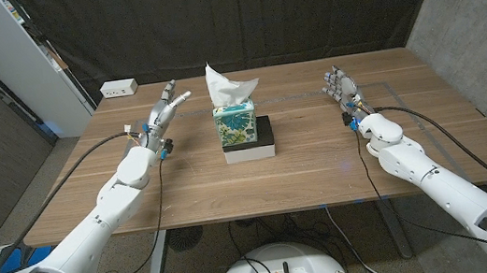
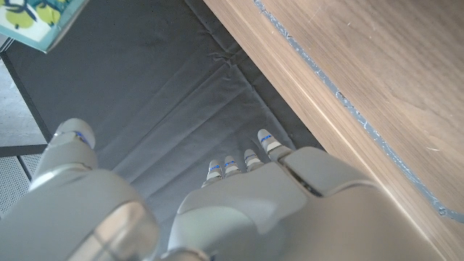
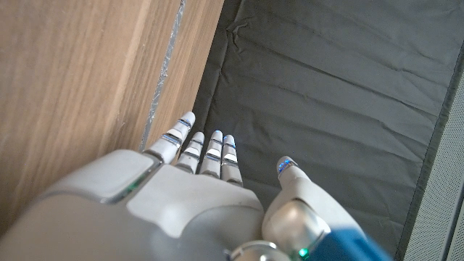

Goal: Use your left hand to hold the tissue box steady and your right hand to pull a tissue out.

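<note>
Table (image 1: 322, 159): both hands (image 1: 165, 109) (image 1: 341, 86) released, tissue box (image 1: 235, 125) on its base (image 1: 249, 145).

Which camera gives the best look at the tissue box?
The head view: the whole tissue box stands mid-table, tissue sticking up. The left wrist view catches only a patterned corner.

Matt wooden table (image 1: 322, 159), glossy plastic hands

light: even, soft | shadows: faint | wide-angle edge bending | near hands blurred
</note>
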